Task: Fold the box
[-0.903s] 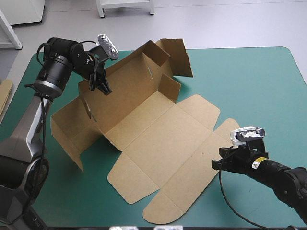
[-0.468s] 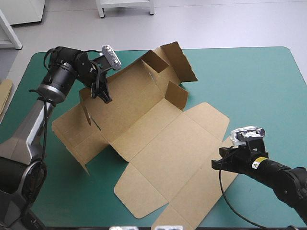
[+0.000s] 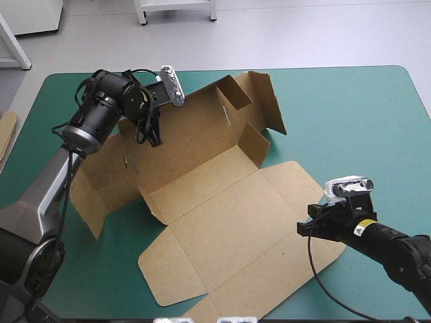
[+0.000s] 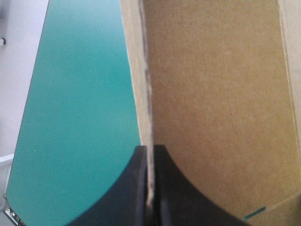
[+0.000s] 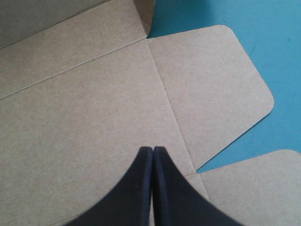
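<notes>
The brown box (image 3: 222,202) lies partly formed across the table's middle. Its far wall and left end stand raised, while the lid and flaps lie flat toward the front. My left gripper (image 3: 153,140) is at the top edge of the raised far wall, shut on the box. In the left wrist view the black fingers (image 4: 149,155) pinch the board's thin edge, with brown board (image 4: 211,94) on one side. My right gripper (image 3: 301,230) is shut at the lid's right part. In the right wrist view its tip (image 5: 153,153) is over the flat board (image 5: 94,94), nothing between the fingers.
An edge of more brown board (image 3: 7,131) shows at the table's left edge. Bare teal-green cover (image 3: 363,121) stretches over the far right. A rounded lid flap (image 5: 211,84) lies just ahead of the right gripper.
My left gripper has moved right with the far wall, which now stands steeper. The whole sheet has turned, its far end going right and its front-left flap going left. The right arm has stayed put.
</notes>
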Action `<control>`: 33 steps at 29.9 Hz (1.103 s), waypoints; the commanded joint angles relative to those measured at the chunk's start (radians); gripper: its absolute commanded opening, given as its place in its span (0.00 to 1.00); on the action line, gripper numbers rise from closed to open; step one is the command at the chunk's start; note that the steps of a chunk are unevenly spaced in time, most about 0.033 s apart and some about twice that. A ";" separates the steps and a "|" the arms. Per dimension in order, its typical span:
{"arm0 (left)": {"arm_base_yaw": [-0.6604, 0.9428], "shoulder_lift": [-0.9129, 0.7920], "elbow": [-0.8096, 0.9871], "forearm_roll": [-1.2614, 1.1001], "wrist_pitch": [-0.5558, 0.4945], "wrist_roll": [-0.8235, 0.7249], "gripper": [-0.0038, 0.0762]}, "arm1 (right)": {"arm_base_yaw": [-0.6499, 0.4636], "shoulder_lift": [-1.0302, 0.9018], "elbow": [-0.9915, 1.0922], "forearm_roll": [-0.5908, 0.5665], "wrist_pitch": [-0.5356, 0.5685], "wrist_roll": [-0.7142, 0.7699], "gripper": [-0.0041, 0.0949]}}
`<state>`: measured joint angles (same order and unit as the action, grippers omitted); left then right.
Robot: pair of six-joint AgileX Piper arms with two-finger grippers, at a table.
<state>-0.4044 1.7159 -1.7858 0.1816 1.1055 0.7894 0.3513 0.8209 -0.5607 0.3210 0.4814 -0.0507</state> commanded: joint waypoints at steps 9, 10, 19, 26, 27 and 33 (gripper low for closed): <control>-0.098 -0.081 0.004 -0.028 -0.067 0.024 0.04 | -0.004 0.024 -0.029 0.014 -0.081 -0.018 0.02; -0.108 -0.088 0.025 -0.026 -0.087 0.010 0.04 | -0.004 0.026 -0.029 0.014 -0.083 -0.020 0.02; -0.242 -0.213 0.335 0.321 -0.298 -0.214 0.04 | -0.004 0.027 -0.029 0.012 -0.065 -0.020 0.02; -0.314 -0.244 0.434 0.338 -0.309 -0.273 0.04 | -0.002 -0.025 -0.034 0.014 -0.040 -0.020 0.03; -0.319 -0.256 0.454 0.343 -0.309 -0.273 0.04 | -0.002 -0.034 -0.034 0.014 -0.035 -0.020 0.03; -0.297 -0.367 0.568 0.587 -0.391 -0.421 0.04 | -0.002 -0.069 -0.034 0.015 -0.019 -0.008 0.03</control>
<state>-0.7171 1.4182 -1.2276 0.6677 0.7187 0.4673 0.3513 0.7657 -0.5607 0.3210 0.5092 -0.0571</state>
